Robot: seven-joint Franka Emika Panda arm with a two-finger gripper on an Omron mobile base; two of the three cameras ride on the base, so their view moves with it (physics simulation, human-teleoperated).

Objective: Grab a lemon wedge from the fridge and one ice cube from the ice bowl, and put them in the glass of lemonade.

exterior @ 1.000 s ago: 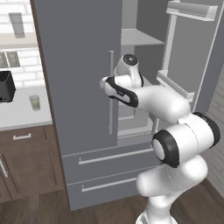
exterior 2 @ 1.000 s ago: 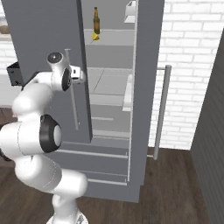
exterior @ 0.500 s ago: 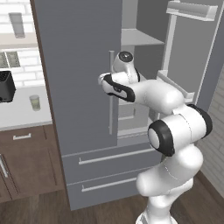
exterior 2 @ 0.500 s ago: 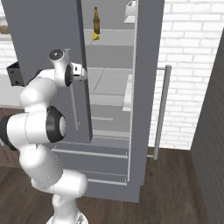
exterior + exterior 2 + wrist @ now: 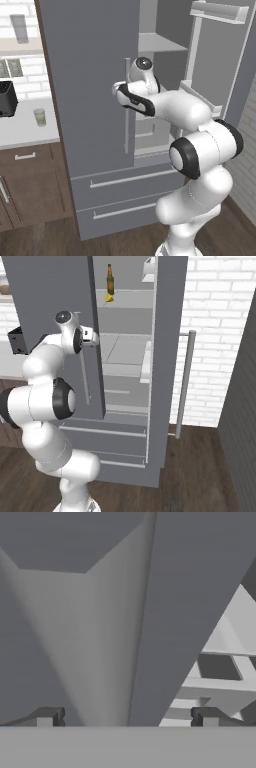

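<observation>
Wide open, the hand (image 5: 127, 717) holds nothing; in the hand view its two dark fingertips (image 5: 46, 716) stand far apart at the bottom, with the edge of a grey fridge door running up between them. In the left base view the hand (image 5: 120, 91) is at the inner edge of the left door, close to the thin silver vertical handle (image 5: 127, 107), but whether it touches the handle I cannot tell from this angle.

The fridge (image 5: 95, 115) has its right door (image 5: 222, 55) swung open (the left door looks closed in the left base view, and in the right base view too). Below the doors are two drawers (image 5: 125, 180) with horizontal bar handles, both shut.

Inside, on a high shelf (image 5: 130, 301), the lemon wedge (image 5: 109, 299) lies just beside the foot of a brown bottle (image 5: 109, 280); it is small and bright yellow. The hand (image 5: 95, 336) is lower than this shelf and outside the compartment, well apart from the wedge.

To the left of the fridge, on the white counter (image 5: 22, 132), the glass of lemonade (image 5: 40, 117) stands upright. A black appliance (image 5: 7, 98) is near it, closer to the wall. Under the counter are brown cabinet fronts (image 5: 30, 185).
</observation>
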